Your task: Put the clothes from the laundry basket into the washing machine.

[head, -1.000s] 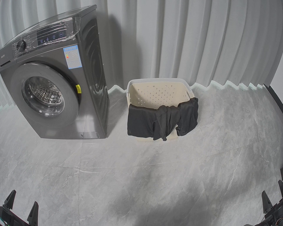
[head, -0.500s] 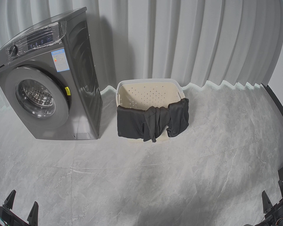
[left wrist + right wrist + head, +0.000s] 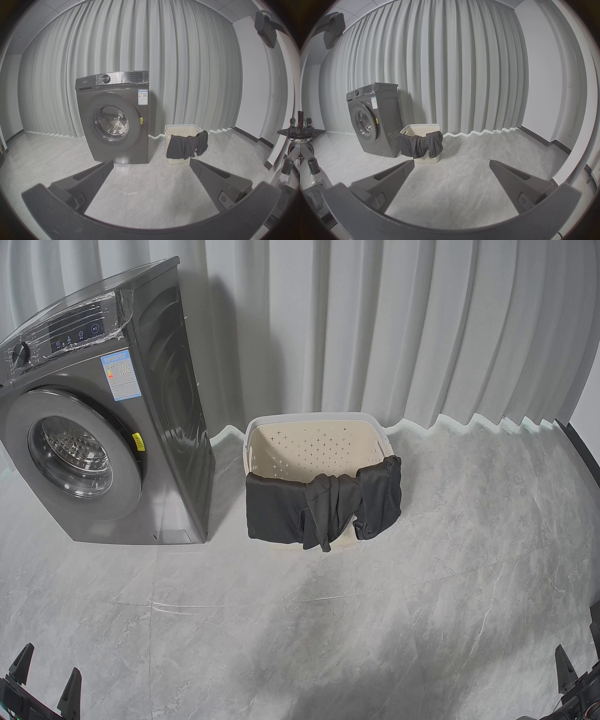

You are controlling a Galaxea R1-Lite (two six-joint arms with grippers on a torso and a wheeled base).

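Black clothes point(image 3: 322, 505) hang over the front rim of a cream perforated plastic laundry basket point(image 3: 315, 443), which stands just beside a dark grey front-loading washing machine point(image 3: 169, 396) with its round door shut. The left gripper point(image 3: 151, 161) and right gripper point(image 3: 450, 162) sit low, fingers spread and empty, well apart from the basket.

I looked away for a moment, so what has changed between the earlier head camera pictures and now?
Only the camera moved: the washing machine and laundry basket slid left in the head view together, keeping their spacing. Nothing was taken hold of or let go. The dark clothes still hang over the basket's front rim, the machine's door stays shut, and the left gripper and right gripper stay open and empty.
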